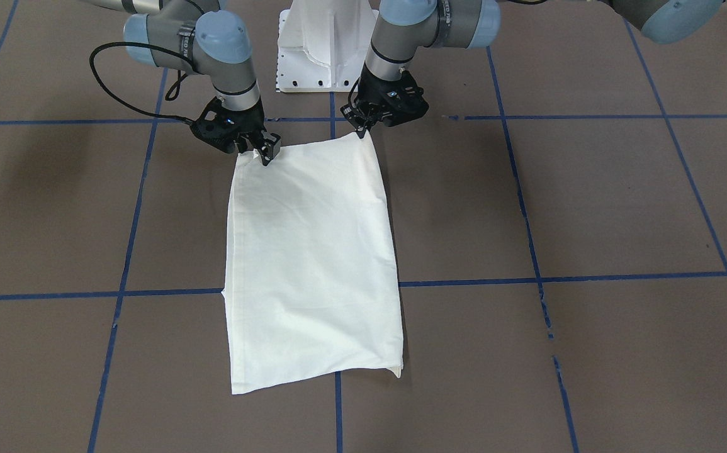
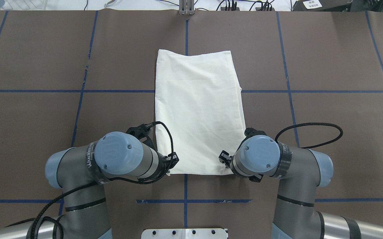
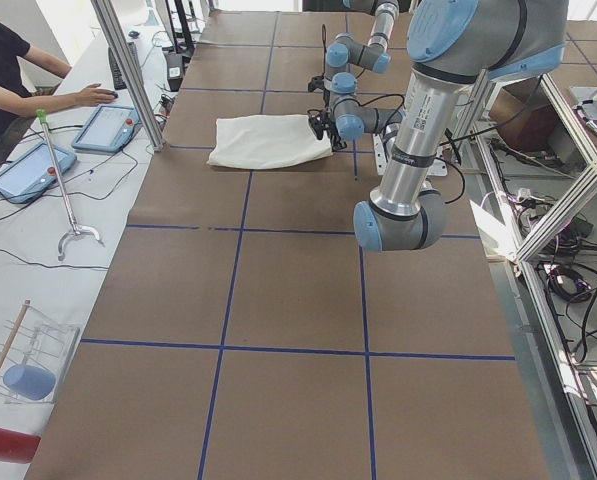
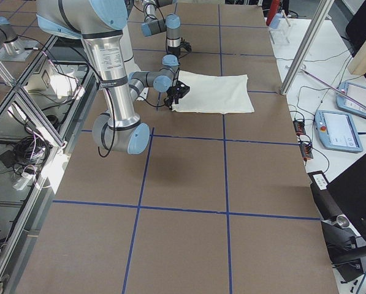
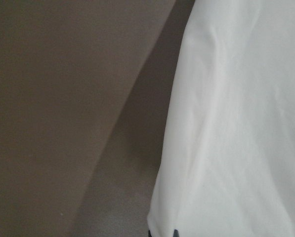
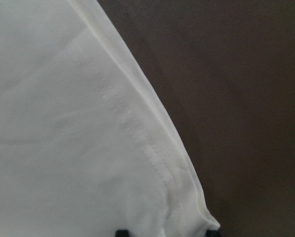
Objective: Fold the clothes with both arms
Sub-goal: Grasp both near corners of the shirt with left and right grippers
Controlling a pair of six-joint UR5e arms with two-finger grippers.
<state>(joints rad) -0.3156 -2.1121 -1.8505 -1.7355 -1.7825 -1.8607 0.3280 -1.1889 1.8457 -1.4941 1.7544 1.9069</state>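
Note:
The cream-white shirt (image 1: 313, 251) lies flat on the brown table as a long folded rectangle, plain side up, with no print showing (image 2: 198, 109). My left gripper (image 1: 363, 130) sits at the shirt's corner nearest the robot base, shut on the fabric, which rises slightly there. My right gripper (image 1: 267, 152) is closing on the other near corner (image 2: 226, 163). The left wrist view is filled with cream cloth (image 5: 236, 123) beside bare table. The right wrist view shows a stitched hem (image 6: 127, 118) running to that corner. Only dark fingertip edges show at the bottom of both wrist views.
The white pedestal base (image 1: 319, 50) stands just behind the grippers. Blue tape lines (image 2: 186, 33) grid the brown table. A person (image 3: 8, 60) sits at a side bench with tablets (image 3: 103, 128) beyond the table's far edge. Metal frame posts (image 4: 305, 49) stand at that edge.

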